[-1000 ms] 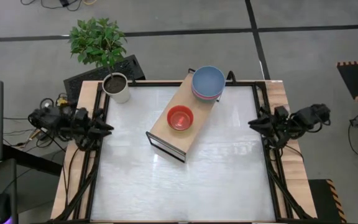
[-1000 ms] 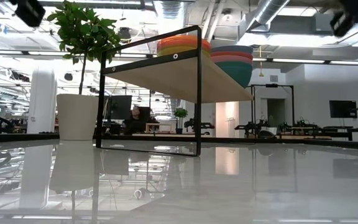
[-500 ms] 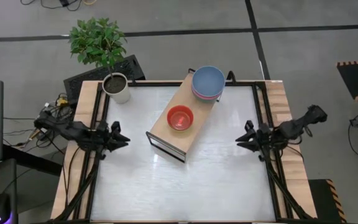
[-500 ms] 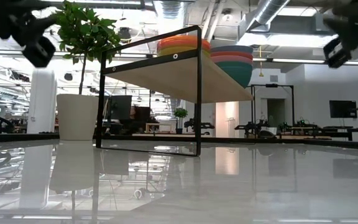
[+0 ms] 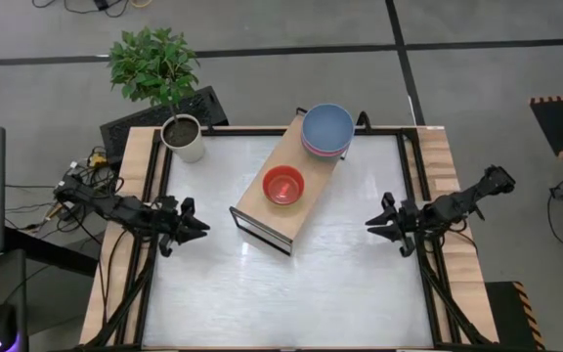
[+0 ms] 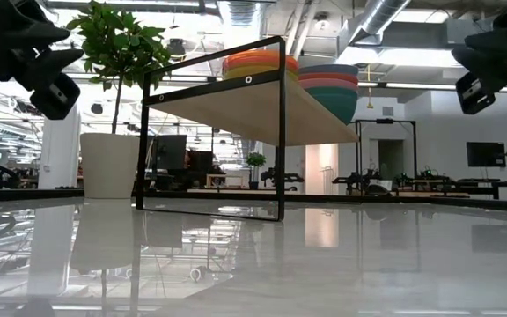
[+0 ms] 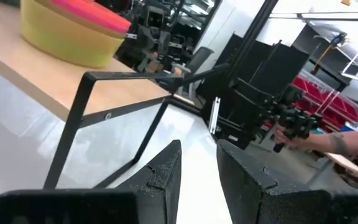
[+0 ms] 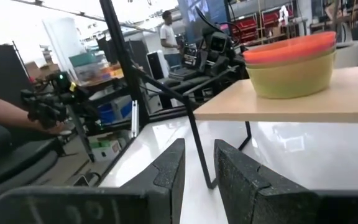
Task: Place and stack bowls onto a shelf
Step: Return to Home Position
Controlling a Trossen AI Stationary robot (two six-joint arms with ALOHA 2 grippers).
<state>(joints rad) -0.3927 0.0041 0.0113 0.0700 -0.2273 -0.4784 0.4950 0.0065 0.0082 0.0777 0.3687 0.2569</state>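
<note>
The light-wood shelf (image 5: pixel 291 181) on its dark frame stands slantwise at the table's middle and far side. Two stacks of bowls rest on its board. One has a red bowl (image 5: pixel 283 185) on top, over a yellow bowl (image 7: pixel 61 37). The other has a blue bowl (image 5: pixel 327 127) on top, over pink and teal bowls (image 6: pixel 331 99). My left gripper (image 5: pixel 199 224) hovers left of the shelf and my right gripper (image 5: pixel 371 223) hovers right of it. Both are empty, their fingers a narrow gap apart (image 7: pixel 199 168) (image 8: pixel 199 165).
A white pot with soil (image 5: pixel 183 137) stands at the far left corner, with a leafy plant (image 5: pixel 154 64) beyond it. The glossy white tabletop (image 5: pixel 291 293) lies bare on the near side of the shelf. A person's arm (image 8: pixel 8 112) shows beyond the table.
Both arms have unfolded from the table's side edges. My left gripper has gone toward the right and near edges and my right gripper toward the left and near edges, both coming down into the low view. The bowls and shelf have stayed still.
</note>
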